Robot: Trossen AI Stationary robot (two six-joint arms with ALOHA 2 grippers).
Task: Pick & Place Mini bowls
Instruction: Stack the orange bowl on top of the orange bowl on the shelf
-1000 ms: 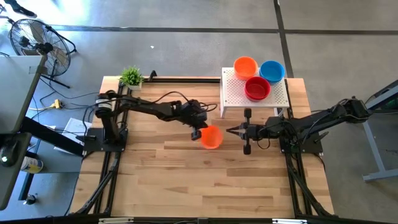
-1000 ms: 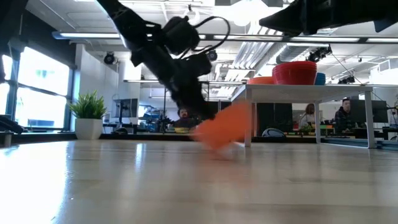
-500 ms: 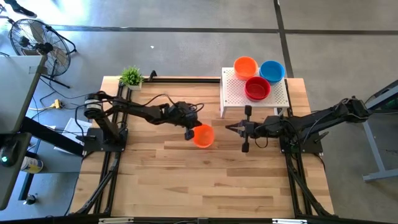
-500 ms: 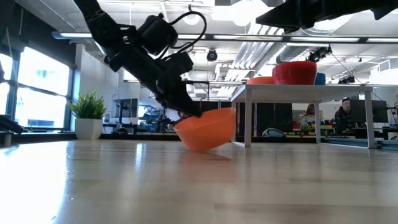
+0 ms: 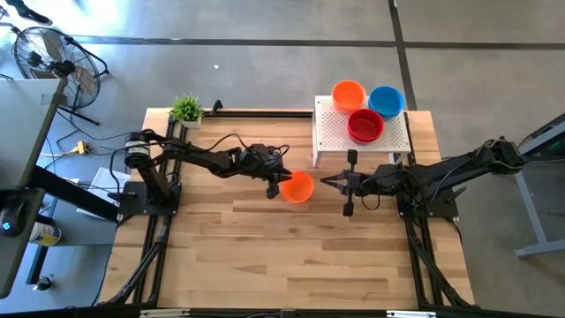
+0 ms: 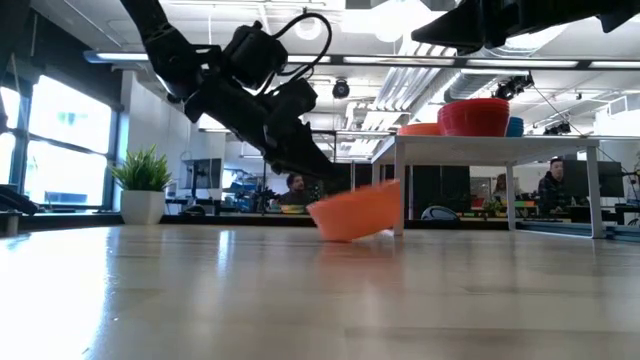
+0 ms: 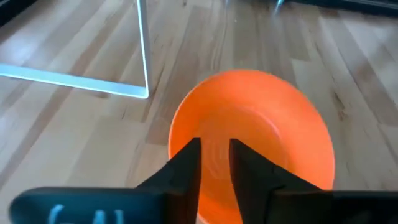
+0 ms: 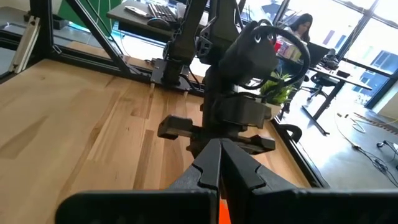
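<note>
Low view: glossy orange mini bowl [image 6: 356, 212] tilted.

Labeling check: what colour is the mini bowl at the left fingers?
Orange mini bowl; clearest in the left wrist view.

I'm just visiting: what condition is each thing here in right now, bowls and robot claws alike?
Orange bowl on the table: right side up, tilted, on the wood.
Left gripper: at that bowl's rim, jaws slightly parted.
Right gripper: jaws shut, holding nothing, waiting beside the bowl.
Orange bowl on the stand: upright.
Blue bowl: upright on the stand.
Red bowl: upright on the stand.
White stand: standing on its legs.
</note>
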